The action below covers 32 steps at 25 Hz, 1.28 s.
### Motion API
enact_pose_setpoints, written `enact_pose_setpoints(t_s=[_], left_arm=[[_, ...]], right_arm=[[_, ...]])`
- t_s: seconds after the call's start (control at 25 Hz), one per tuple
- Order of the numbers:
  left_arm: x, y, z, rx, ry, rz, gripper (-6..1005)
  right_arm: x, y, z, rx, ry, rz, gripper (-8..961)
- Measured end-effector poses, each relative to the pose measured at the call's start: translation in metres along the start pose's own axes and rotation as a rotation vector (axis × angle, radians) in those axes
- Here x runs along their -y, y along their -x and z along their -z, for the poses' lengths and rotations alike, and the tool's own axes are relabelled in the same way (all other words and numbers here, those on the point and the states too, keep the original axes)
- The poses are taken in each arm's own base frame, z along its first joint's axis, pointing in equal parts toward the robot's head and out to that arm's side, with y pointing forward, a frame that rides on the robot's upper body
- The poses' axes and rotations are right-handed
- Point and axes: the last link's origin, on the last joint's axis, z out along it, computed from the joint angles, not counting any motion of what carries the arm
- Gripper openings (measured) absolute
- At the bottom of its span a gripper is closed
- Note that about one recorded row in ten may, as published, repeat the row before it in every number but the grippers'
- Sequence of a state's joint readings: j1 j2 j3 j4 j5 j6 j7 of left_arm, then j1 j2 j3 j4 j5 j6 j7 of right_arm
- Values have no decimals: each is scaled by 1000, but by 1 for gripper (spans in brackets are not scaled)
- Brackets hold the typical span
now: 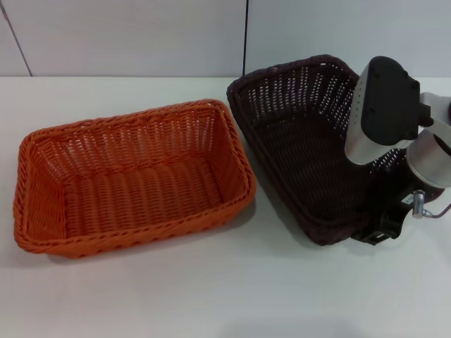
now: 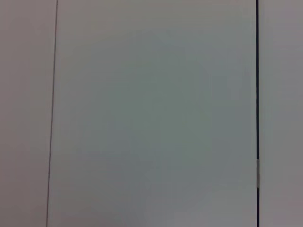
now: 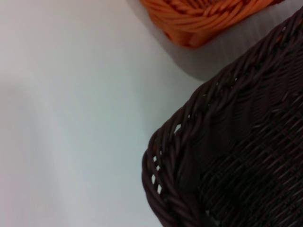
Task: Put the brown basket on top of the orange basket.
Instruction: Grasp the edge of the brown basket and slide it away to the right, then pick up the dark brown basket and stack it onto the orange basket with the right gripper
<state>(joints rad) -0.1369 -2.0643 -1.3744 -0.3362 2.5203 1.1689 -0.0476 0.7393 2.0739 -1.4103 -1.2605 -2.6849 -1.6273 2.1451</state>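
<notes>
Brown basket [image 1: 303, 141] sits right of the orange basket [image 1: 130, 176], just beside it, turned at an angle, flat on the table [image 1: 211, 296]. Right gripper [image 1: 384, 218] at that basket's near right rim; grip and finger spread can't be told. Lift, carry-over and stacking remain. Left arm unseen.

White tabletop [image 1: 211, 289], pale panelled wall [image 1: 127, 35] behind, dark vertical seam [image 1: 246, 35].

The right gripper [image 1: 384, 229] sits low at the scene's near right, wrist bent above it; fingers hidden.
</notes>
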Motion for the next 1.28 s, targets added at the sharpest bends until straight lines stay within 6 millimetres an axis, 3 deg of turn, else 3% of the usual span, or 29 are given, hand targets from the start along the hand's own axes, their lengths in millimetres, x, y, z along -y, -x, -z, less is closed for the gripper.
enact_pose_setpoints(t_s=[0.48, 0.76, 0.88, 1.28], left_arm=[[0, 0, 0, 0, 1, -2, 772], [1, 0, 0, 2, 1, -4, 772], [1, 1, 0, 3, 1, -5, 772], [2, 1, 1, 1, -2, -6, 771]], right_arm=[[-1, 1, 19, 4, -55, 12, 297], [0, 5, 42, 53, -129, 8, 220], [-1, 8, 63, 81, -185, 9, 194], [-9, 24, 103, 134, -316, 90, 189]])
